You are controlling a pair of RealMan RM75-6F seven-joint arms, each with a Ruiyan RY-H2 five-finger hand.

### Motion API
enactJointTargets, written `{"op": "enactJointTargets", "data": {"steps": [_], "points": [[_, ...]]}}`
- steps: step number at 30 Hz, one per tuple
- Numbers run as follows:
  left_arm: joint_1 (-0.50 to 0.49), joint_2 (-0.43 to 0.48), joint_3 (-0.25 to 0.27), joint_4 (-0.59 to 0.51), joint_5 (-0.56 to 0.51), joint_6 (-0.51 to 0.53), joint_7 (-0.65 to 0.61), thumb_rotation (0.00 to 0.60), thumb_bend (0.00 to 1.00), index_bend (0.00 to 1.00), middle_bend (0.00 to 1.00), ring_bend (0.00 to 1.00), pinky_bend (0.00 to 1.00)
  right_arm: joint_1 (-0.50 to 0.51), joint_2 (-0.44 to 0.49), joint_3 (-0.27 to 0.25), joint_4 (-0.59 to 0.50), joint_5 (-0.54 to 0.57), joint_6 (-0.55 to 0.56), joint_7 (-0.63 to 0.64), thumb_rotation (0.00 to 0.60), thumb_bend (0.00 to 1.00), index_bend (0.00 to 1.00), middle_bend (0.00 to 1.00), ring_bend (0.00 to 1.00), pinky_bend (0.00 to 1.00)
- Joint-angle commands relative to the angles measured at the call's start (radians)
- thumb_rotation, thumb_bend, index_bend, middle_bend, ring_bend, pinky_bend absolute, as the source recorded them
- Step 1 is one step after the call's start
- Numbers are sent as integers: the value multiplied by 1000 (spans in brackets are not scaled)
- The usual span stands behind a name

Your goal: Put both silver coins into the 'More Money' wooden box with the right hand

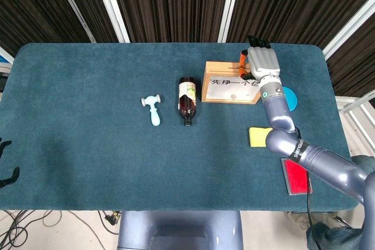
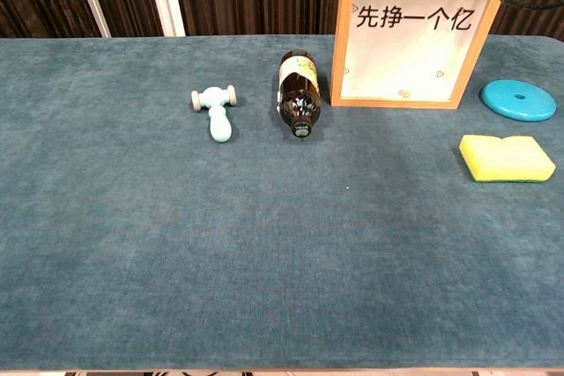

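- Table (image 2: 176, 261): deep teal cloth.
- Wooden box (image 2: 422, 33): light tan frame, cream panel, black lettering.
- Bottle (image 2: 298, 84): dark brown, with a pale yellow-green label.
- Toy hammer (image 2: 217, 112): pale blue.
- Disc (image 2: 518, 99), at 3 o'clock from the box: bright turquoise.
- Sponge (image 2: 506, 158): yellow.
- Card (image 1: 296, 175): red.
- Right hand (image 1: 262, 62): silver-grey with black fingertips.
- Backdrop (image 1: 170, 4): dark brown slats, white bars.
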Motion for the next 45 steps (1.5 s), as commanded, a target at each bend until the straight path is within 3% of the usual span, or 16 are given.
{"op": "enactJointTargets", "data": {"steps": [1, 14, 36, 42, 45], "points": [[0, 0, 0, -1, -1, -1, -1, 600, 403, 151, 0, 0, 85, 1, -3, -3, 4, 2, 1, 1, 600, 537, 712, 11, 0, 0], [-1, 3, 2, -5, -5, -6, -1, 600, 402, 148, 0, 0, 87, 2, 13, -13, -14, 7, -3, 8, 600, 537, 558, 10, 0, 0], [-4, 5, 1, -9, -20, -12, 7, 600, 403, 148, 0, 0, 87, 10, 29, -21, -34, 20, 16, 16, 600, 537, 501, 4, 0, 0], [-4, 6, 0, -11, -20, -12, 2, 600, 403, 148, 0, 0, 87, -12, 36, -1, -67, -69, 114, 58, 600, 537, 452, 4, 0, 0], [-3, 6, -1, -10, -16, -10, -1, 600, 403, 148, 0, 0, 87, -51, 64, -3, -143, -145, 187, 86, 600, 537, 412, 4, 0, 0]]}}
